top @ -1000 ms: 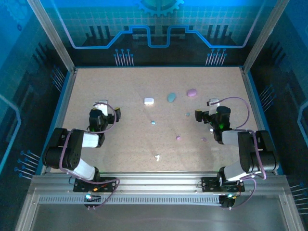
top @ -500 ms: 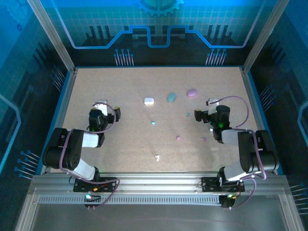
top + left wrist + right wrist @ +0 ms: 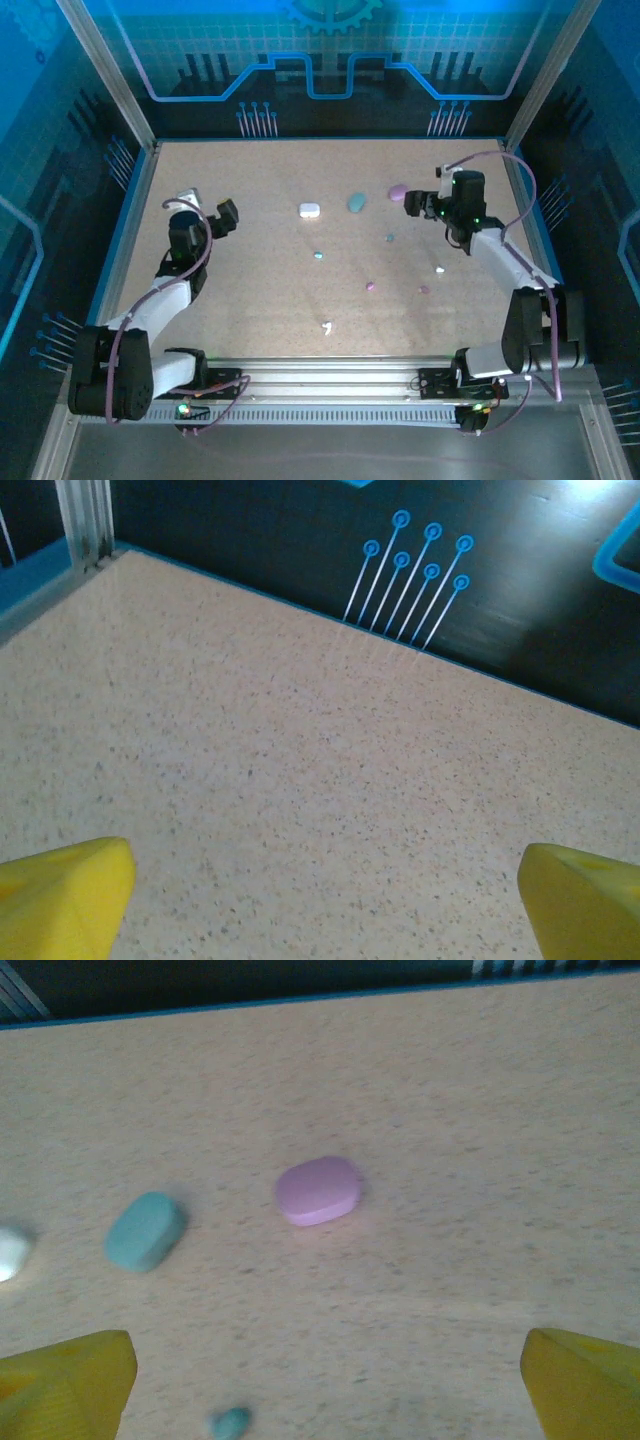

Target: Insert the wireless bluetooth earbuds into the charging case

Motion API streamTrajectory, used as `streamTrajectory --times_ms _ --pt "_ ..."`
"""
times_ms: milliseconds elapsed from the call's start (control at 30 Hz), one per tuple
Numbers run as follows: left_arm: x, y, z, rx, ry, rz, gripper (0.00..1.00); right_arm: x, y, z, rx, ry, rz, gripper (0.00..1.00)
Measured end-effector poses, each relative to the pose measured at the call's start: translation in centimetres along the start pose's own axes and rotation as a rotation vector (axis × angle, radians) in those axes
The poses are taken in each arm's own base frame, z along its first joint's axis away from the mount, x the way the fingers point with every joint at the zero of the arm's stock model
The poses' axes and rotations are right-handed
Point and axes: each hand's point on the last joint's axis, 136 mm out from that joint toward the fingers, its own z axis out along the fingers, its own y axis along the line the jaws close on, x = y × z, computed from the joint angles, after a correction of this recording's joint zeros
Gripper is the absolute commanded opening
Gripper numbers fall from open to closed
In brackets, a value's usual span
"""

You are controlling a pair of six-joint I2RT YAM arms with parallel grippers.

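**Earbuds Lie Loose on the Bench**

The tiny earbuds (image 3: 370,286) lie scattered on the bench (image 3: 250,290), apart from the cases. Behind them sit the purple case (image 3: 318,1190) and the teal case (image 3: 146,1230) (both look closed). The right gripper (image 3: 325,1360) hovers near the purple case, spread wide. The left gripper (image 3: 325,868) is spread wide too, over bare bench.

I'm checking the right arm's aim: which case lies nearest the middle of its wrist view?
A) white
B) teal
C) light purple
C: the light purple case lies near the middle, between the open right fingers, with the teal case and the white case further left.
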Motion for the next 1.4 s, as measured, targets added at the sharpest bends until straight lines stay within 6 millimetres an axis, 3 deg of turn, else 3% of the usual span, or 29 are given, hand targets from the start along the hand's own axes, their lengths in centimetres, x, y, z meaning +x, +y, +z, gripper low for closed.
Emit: streamTrajectory --times_ms 133,300,467,633,933,1067,1233,1400 --pt "-0.3 -1.4 0.0 0.059 0.051 -0.087 0.99 -0.6 1.7 1.9 -0.084 0.111 0.038 0.86" --pt "0.9 -3.8 -0.3 0.189 0.134 -0.186 0.99 0.9 4.3 4.6 -0.170 0.264 0.040 0.81" --pt "2.6 -6.0 -1.0 0.274 0.216 -0.218 0.99 1.8 10.5 6.6 -0.303 0.362 -0.057 0.79" --pt "3.5 -6.8 -1.6 0.296 0.258 -0.233 0.99 1.9 16.8 8.6 -0.392 0.413 -0.153 0.76" --pt "2.7 -6.8 -3.0 0.293 0.244 -0.249 0.99 4.5 23.4 13.1 -0.428 0.530 -0.208 0.79" --pt "2.6 -6.6 -3.5 0.284 0.246 -0.248 0.99 5.5 25.6 15.2 -0.465 0.565 -0.227 0.81" --pt "2.3 -6.5 -4.3 0.286 0.244 -0.244 0.99 6.0 26.4 17.4 -0.496 0.575 -0.248 0.82" --pt "2.0 -6.5 -4.8 0.289 0.239 -0.242 0.99 6.3 26.7 18.2 -0.529 0.579 -0.252 0.82"
